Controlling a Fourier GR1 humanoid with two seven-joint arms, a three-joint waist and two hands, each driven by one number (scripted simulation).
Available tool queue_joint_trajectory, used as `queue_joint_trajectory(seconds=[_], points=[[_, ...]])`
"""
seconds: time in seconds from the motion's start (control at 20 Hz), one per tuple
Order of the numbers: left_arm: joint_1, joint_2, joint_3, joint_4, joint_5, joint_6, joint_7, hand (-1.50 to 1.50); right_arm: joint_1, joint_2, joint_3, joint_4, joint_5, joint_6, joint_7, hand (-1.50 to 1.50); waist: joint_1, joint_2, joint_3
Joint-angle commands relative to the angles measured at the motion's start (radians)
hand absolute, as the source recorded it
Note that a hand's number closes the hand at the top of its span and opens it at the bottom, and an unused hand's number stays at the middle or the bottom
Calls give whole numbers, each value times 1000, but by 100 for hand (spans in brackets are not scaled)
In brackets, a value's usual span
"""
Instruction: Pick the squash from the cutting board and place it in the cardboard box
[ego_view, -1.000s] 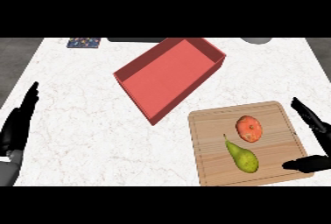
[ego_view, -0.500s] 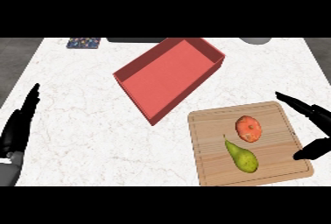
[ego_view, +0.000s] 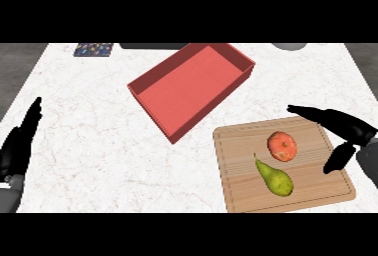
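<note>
A wooden cutting board lies at the lower right of the counter. On it are an orange round squash and, just below it, a green pear-shaped fruit. A red open box lies at an angle up and left of the board, with nothing inside. My right hand hangs open over the board's right edge, fingers stretched toward the upper left and thumb pointing down, a little right of the squash and apart from it. My left hand rests open at the left edge.
A small patterned object lies at the counter's back left. A dark strip and a grey round object sit along the back edge. White marbled counter spreads between the left hand and the box.
My right hand has moved left and up from the counter's right edge, coming over the board's right side toward the squash. The left hand, fruit and box have not moved.
</note>
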Motion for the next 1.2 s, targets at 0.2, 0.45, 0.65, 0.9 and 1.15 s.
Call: queue_joint_trajectory(seconds=[0.2,0.45,0.65,0.9,1.15], points=[[-27,-75,30,60,-69,-14,-26,0,-93,126,1,83,128,-18,77,-150,-4,1,0],[-6,-36,108,-16,-58,-90,29,0,29,132,-17,-87,147,29,141,-150,-12,-3,0],[19,-72,117,-31,-102,-95,15,0,-34,151,-66,45,176,10,36,-150,-5,-1,0],[23,-99,143,26,-126,-100,-36,0,106,108,-76,-239,132,135,71,-150,-19,-4,-1],[77,-115,158,-89,-145,-114,28,0,80,174,-94,-257,151,151,91,-150,-9,-3,0]])
